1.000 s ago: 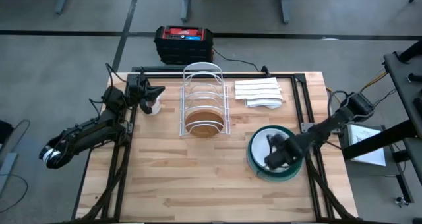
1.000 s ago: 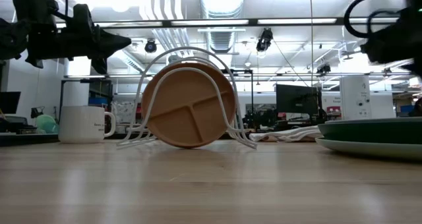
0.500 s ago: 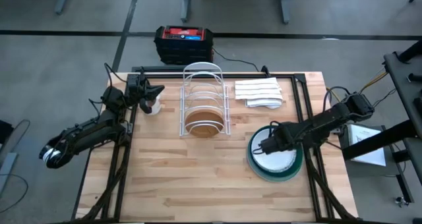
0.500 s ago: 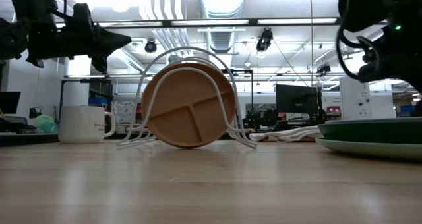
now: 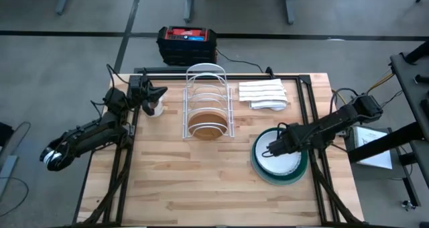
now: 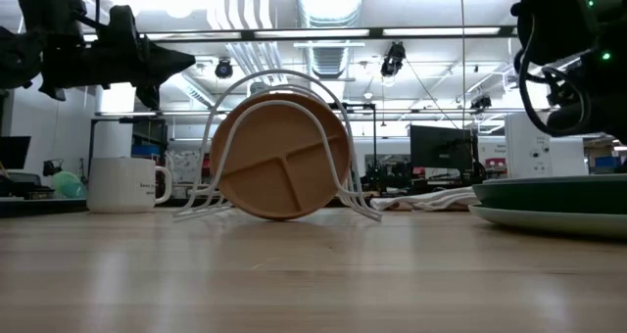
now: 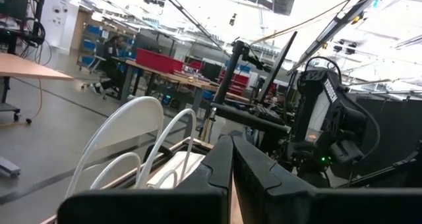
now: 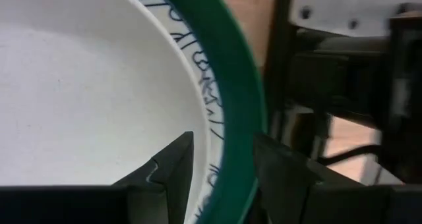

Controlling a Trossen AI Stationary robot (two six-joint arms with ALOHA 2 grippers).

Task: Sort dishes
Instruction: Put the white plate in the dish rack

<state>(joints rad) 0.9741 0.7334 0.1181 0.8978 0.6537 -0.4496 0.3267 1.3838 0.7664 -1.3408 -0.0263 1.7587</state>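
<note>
A tan-brown plate stands on edge in the white wire rack; it also shows in the low view. A dark green plate lies flat on the table's right half, with a white plate with a grey-marked rim lying in it. I cannot tell whether another white plate lies in that stack. My right gripper is open over this stack, with the plate rims between its fingers. My left gripper is shut and empty, in the air by the mug. My right gripper's fingers stand astride the plate rims. One finger is over the white plate's inner side. The other is outside the green rim. I cannot tell whether either finger touches a plate. Both plates lie flat.
Folded white cloths lie at the far right of the table. A black and red box sits on the floor beyond the far edge. Black frame rails run along the table's sides. Bare wood lies along the near edge.
My right gripper has gone from over the near part of the plate stack toward the table's right and far edges. It has stayed at about the same height. The plates have stayed where they were.
</note>
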